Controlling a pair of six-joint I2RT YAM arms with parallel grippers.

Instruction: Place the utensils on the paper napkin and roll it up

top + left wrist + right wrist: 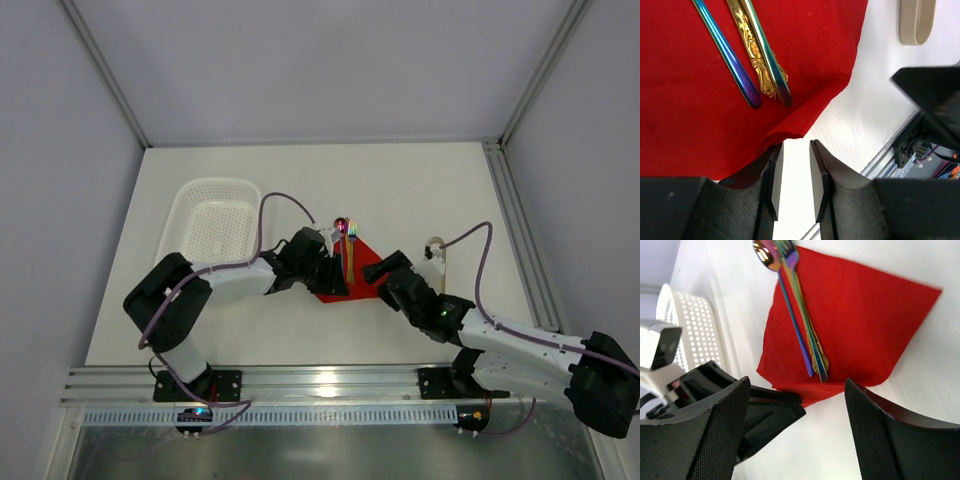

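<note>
A white table [420, 190] is forming the floor of a small booth. Pale grey walls [320, 70] are closing it in at 9, 12 and 3 o'clock. An aluminium rail [330, 385] is running along the 6 o'clock edge, where the two arm bases are sitting.

One red napkin [365, 265] is lying near the table's middle, turned like a diamond. Three utensils [347, 248] are resting on it, one spoon [790, 313], one fork and one gold-handled utensil. They are lying side by side, the spoon on the 9 o'clock side, with their handles just beside each other. Their heads are pointing to 12 o'clock and reaching past the napkin's edge onto the bare table.

One white perforated basket [213, 182] is standing at 10 o'clock from the napkin, well apart from it. One beige tray [436, 247] is lying at 3 o'clock from the napkin.

The left gripper [796, 147] is sitting at the napkin's 7 o'clock edge. Its fingers are standing narrowly parted, with white table showing in the slot between them. A curled-up fold of the napkin is lying right at the fingertips; I cannot tell whether it is touching them.

The right gripper [797, 381] is moving near the napkin's 4 o'clock side. Its fingers are spread wide and are holding nothing.
</note>
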